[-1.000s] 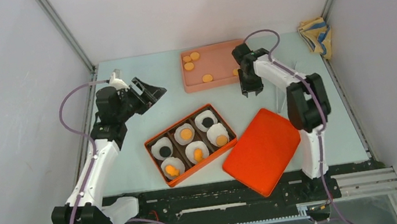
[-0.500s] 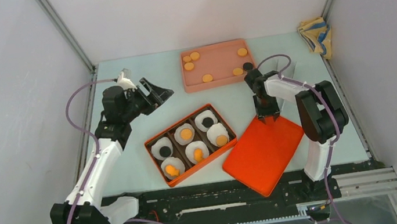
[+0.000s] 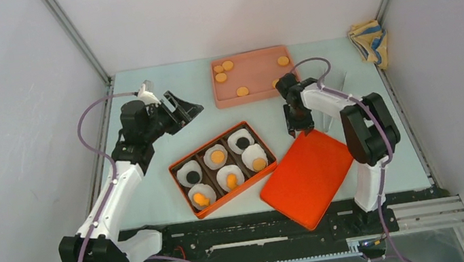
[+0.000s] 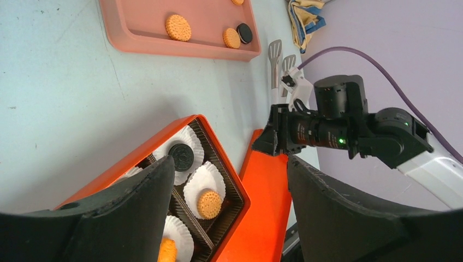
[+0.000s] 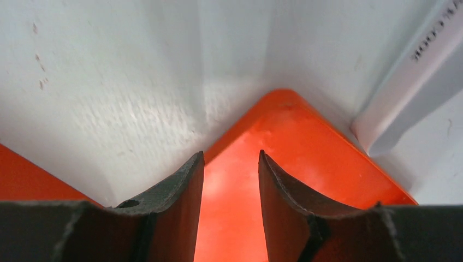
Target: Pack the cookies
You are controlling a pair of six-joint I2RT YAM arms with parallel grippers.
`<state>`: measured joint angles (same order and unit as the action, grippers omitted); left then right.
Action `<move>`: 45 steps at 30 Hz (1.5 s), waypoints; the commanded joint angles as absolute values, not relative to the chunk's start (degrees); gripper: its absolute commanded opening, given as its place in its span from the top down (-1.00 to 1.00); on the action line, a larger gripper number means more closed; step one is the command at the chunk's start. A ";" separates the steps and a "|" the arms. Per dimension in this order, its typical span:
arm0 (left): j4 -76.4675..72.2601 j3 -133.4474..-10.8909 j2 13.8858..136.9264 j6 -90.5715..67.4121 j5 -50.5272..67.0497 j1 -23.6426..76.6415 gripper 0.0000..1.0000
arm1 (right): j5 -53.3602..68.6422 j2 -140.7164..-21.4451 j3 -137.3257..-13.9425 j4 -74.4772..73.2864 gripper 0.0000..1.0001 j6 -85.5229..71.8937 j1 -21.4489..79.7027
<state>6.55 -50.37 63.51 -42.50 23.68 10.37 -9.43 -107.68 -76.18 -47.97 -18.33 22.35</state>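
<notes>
The orange box (image 3: 180, 168) holds six white paper cups, each with one of the cookies: orange ones (image 3: 218, 155) and black ones (image 3: 243, 143). In the left wrist view a black cookie (image 4: 180, 156) and an orange one (image 4: 209, 203) lie in their cups. More orange cookies (image 3: 222, 77) lie in the pink tray (image 3: 256, 76). The orange lid (image 3: 307, 175) lies flat to the right of the box. My right gripper (image 3: 300, 126) (image 5: 230, 155) is open, pointing down over the lid's far corner (image 5: 273, 142). Left of the box and raised, my left gripper (image 3: 184, 109) (image 4: 228, 164) is open and empty.
Two light spatulas (image 3: 334, 86) (image 4: 274, 54) lie right of the tray, close to the right arm. A folded cloth (image 3: 368, 43) sits in the far right corner. Grey walls close in both sides.
My right gripper left the pink tray's right end and came toward me to the lid's far corner. The left arm edged slightly right, then held still.
</notes>
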 commanded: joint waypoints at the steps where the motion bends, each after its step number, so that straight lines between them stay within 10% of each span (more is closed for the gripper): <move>1: 5.17 -51.46 63.50 -41.41 23.82 10.72 -0.60 | -9.26 -113.72 -81.87 -49.12 0.02 -20.31 22.77; 18: 6.58 -52.79 64.23 -40.61 23.37 10.72 -0.60 | -1.32 -136.00 -131.29 -59.66 0.03 -18.70 22.33; 31: 6.26 -53.76 65.70 -39.81 22.59 11.43 -0.63 | -6.25 -112.67 -89.09 -46.42 0.02 -20.40 26.62; 45: 4.52 -51.37 65.83 -39.02 21.10 11.71 -0.66 | -6.16 -120.73 -92.90 -47.74 0.04 -25.13 28.66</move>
<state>6.87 -50.48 66.08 -41.10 22.13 11.42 -5.39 -116.97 -89.45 -47.22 -22.70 28.34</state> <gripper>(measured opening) 0.823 0.477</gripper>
